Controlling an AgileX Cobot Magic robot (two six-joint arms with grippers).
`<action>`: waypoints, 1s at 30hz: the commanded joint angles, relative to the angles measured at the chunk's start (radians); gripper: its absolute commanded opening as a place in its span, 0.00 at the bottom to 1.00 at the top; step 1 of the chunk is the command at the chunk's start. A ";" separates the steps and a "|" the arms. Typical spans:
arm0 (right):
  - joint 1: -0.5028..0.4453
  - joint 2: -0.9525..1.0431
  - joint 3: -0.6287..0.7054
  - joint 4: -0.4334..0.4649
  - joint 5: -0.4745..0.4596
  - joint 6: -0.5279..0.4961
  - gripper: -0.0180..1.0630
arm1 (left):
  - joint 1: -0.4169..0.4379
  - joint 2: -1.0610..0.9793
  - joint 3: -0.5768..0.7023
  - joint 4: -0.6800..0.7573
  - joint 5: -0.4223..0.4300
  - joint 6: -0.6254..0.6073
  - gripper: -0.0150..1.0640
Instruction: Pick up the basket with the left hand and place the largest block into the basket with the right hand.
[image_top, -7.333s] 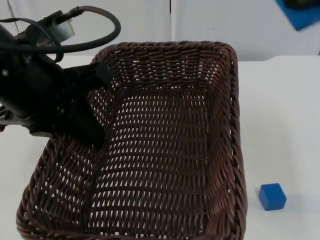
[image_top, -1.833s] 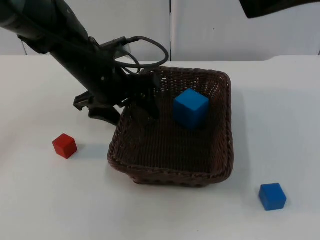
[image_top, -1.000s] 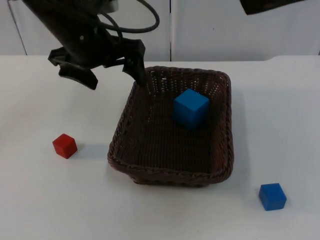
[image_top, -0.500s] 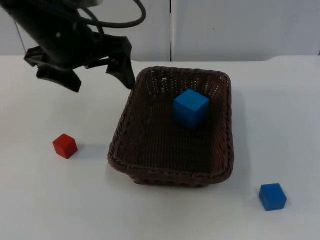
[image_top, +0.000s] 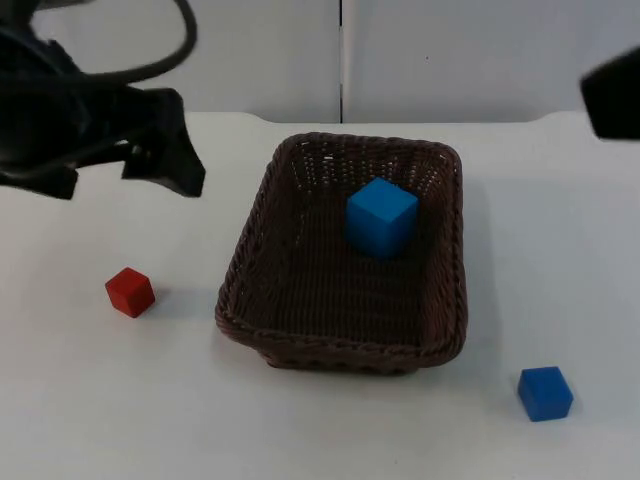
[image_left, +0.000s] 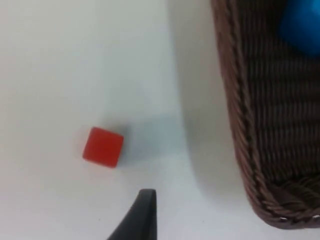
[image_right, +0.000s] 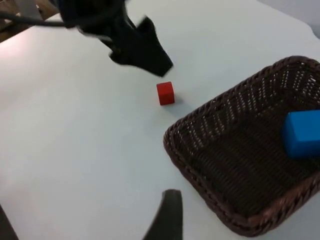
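Fingers (image_top: 176, 165) of the left gripper (image_top: 115, 178) stand wide apart and hold nothing, raised over the surface (image_top: 560, 250) well clear of the basket (image_top: 250, 270), which sits flat beside them on their right-arm side. The big blue block (image_top: 381, 216) rests inside the basket, toward the end nearest the wall (image_top: 450, 50), one corner turned to the rim. The red block (image_top: 130, 292) lies on the surface below the left fingers, between them and the basket's near corner, touching neither.

The left wrist view looks straight down past one black fingertip at the red block, with the basket's wall beside it and a blur of the big blue block beyond the rim. The right wrist view takes in the left gripper from across the surface, hanging over the red block, with the basket and its block closer. The right gripper (image_right: 85, 222) waits off past the basket's far side; its fingers are spread apart and empty.

The basket is dark brown wicker, rectangular with rounded corners, a braided rim and sloping woven walls. All three blocks are plain, smooth cubes. The small blue block (image_top: 545, 393) lies alone on the surface, well apart from both sets of fingers, beyond the basket's front corner on the right arm's side.
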 joint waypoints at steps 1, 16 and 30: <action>0.007 -0.053 0.039 0.002 -0.017 0.000 0.70 | -0.003 -0.083 0.042 -0.003 -0.027 -0.007 0.91; 0.007 -0.305 0.128 0.009 0.051 0.003 0.70 | -0.003 -0.505 0.090 0.062 0.088 0.018 0.91; 0.007 -0.431 0.146 0.001 0.188 0.001 0.70 | -0.003 -0.740 0.099 0.121 0.225 0.018 0.91</action>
